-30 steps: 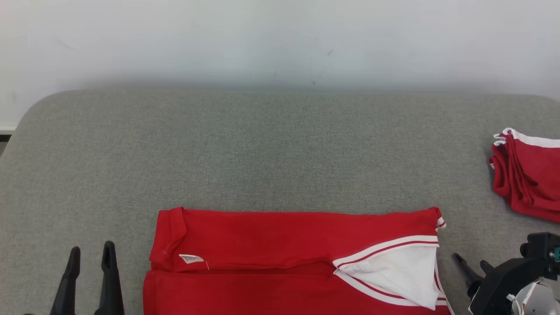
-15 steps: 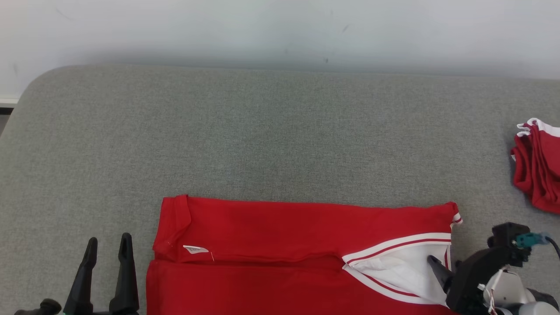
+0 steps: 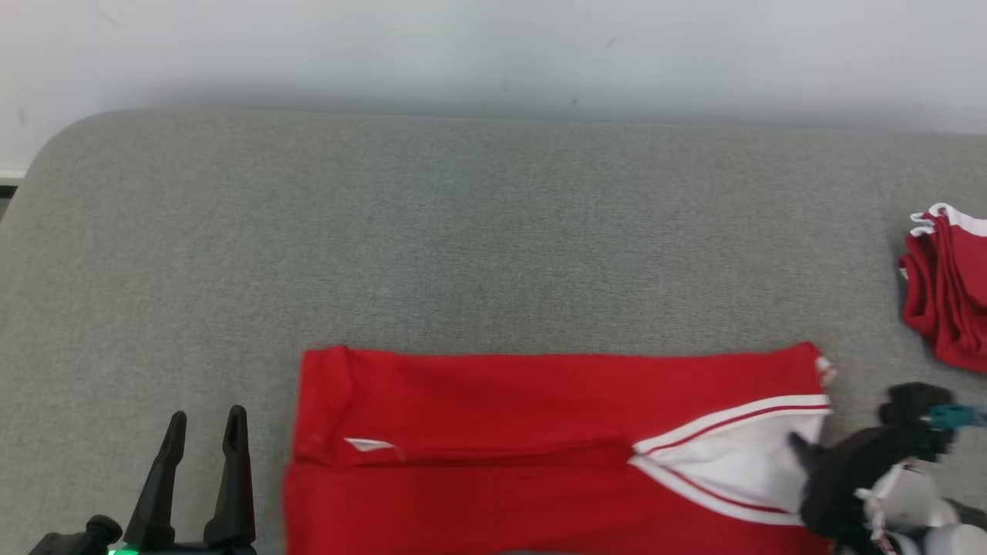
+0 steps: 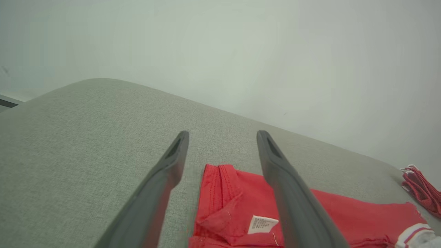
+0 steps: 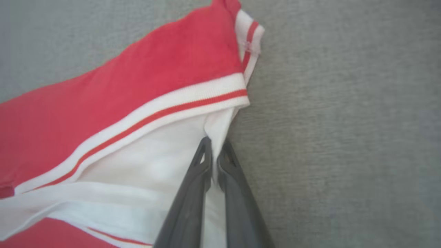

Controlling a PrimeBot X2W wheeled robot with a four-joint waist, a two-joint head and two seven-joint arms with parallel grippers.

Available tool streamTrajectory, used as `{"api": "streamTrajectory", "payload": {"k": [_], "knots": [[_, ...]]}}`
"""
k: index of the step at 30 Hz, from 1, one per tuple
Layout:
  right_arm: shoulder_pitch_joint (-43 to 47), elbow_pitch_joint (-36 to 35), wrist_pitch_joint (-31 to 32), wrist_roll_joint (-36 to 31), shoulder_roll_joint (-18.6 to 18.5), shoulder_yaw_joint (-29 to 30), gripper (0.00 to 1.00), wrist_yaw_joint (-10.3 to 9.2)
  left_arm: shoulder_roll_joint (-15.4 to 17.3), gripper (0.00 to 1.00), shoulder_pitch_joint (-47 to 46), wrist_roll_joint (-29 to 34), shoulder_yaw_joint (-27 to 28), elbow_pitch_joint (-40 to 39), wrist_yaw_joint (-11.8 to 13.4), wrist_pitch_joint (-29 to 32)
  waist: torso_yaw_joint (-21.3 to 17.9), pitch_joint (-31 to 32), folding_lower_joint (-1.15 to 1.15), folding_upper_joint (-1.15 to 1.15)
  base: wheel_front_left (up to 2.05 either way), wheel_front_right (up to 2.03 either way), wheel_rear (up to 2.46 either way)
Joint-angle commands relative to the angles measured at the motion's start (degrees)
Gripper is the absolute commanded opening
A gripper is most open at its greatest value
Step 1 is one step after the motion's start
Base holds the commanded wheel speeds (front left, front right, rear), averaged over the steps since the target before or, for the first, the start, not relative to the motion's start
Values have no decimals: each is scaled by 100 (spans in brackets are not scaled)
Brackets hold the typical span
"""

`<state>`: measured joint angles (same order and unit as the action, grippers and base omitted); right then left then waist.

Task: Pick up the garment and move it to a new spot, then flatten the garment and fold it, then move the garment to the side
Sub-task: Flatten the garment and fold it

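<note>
The garment (image 3: 524, 432) is a red shirt with white striped trim, folded into a long band across the front of the grey surface (image 3: 463, 231). It also fills the left of the right wrist view as garment (image 5: 137, 86), and its left end with a white label lies below my left fingers as garment (image 4: 234, 206). My right gripper (image 5: 214, 146) is shut on the white trim edge at the garment's right end; in the head view the right gripper (image 3: 798, 447) sits at that end. My left gripper (image 3: 204, 422) stands open, left of the garment, holding nothing.
A stack of folded red clothes (image 3: 944, 293) lies at the right edge of the surface, also seen as the stack (image 4: 422, 187) in the left wrist view. A pale wall (image 3: 493, 54) runs behind. Bare grey surface stretches beyond and left of the garment.
My right gripper came in from the right onto the garment's white trim and shut on it. The head camera shifted slightly. The left gripper stayed open.
</note>
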<state>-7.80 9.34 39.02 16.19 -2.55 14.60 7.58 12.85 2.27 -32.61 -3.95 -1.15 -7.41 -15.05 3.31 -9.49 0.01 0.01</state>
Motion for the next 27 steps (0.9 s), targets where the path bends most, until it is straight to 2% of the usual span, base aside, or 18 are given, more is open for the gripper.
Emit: {"api": "streamTrajectory", "payload": {"k": [1,8,16,22,27], "knots": [[78,-89,-61,-104,-55,246,0,-19,5,100,-52,-47,-10,2,-7,-17,-83,39,-1,-1,0,0,0],[40,-667,-97,-339,-40,1218,0,-18,18,100,-31,-39,31,-42,-8,-17,-341,51,-1,-1,0,0,0],[58,-1232,189,-600,-38,1756,0,-18,11,100,-74,17,40,-79,-8,-17,-474,39,-1,-1,0,0,0],[238,-1568,476,-510,-35,1238,0,-18,-21,100,-64,24,50,-38,-8,-17,-481,92,-1,-1,0,0,0],[517,-1736,559,-252,-31,231,0,-18,-36,100,-6,25,-9,-1,-8,-17,-411,176,-1,-1,0,0,0]]}}
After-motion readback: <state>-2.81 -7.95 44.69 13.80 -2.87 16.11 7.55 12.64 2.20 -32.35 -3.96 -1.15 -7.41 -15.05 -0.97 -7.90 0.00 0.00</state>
